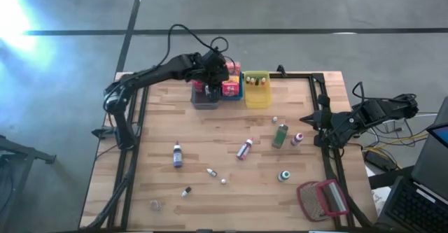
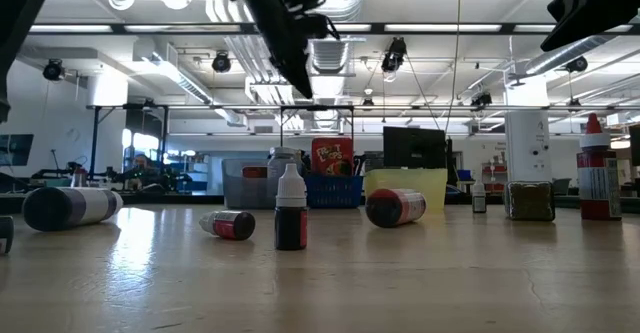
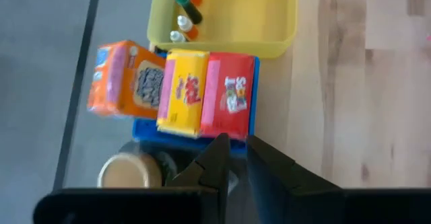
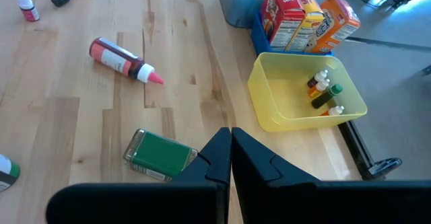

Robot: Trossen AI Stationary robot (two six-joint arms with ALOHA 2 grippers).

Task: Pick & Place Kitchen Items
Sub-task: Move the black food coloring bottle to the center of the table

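Landmark: the yellow bin [image 1: 257,91] at the far edge of the surface [image 1: 210,131]. It holds several small bottles [image 4: 323,89]. Touching it on the left arm's side is the blue bin [image 3: 254,109], carrying a red box [image 3: 229,95], a yellow box [image 3: 184,93] and an orange box [image 3: 128,78] upright in a row. Beyond the blue bin is the grey bin [image 1: 204,99], with a jar [image 3: 124,172] inside. The left claw [image 3: 232,158] hangs above the grey and blue bins, fingers nearly together with a narrow gap, something small held between them. The right claw [image 4: 229,153] is fully closed and empty, at the surface's right edge, well apart from the yellow bin. Toward the near side from the yellow bin lie a green bottle [image 1: 280,136], a red-capped bottle [image 1: 244,149] and a purple bottle [image 1: 177,155], all on their sides, with smaller bottles scattered beyond them.
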